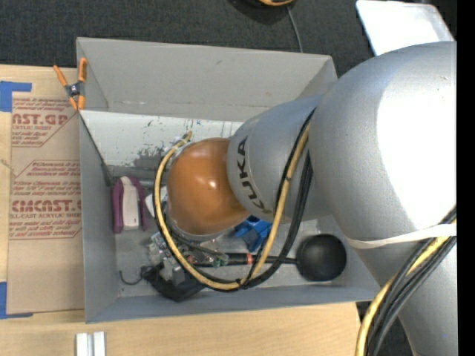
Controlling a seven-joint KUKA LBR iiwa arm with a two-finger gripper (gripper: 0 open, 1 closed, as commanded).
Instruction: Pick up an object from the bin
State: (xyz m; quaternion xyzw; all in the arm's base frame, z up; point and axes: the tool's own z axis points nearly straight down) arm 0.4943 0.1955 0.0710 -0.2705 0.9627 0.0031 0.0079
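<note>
Grey metal bin [96, 221]: your arm [386, 147] comes in from the right and bends low over the floor. Its orange wrist cover [200, 188] sits mid-bin with yellow cables [158, 188] looped round it. The gripper [167, 256] sits beneath the cover, toward the near-left. You can't tell whether it's open, closed or has hold of anything. Nearest to it is a black flat piece [177, 288], just beside it at the front wall. A purple-and-white item [126, 202] lies left of the cover, a blue thing [252, 233] just right, and a black ball [321, 256] further right.
</note>
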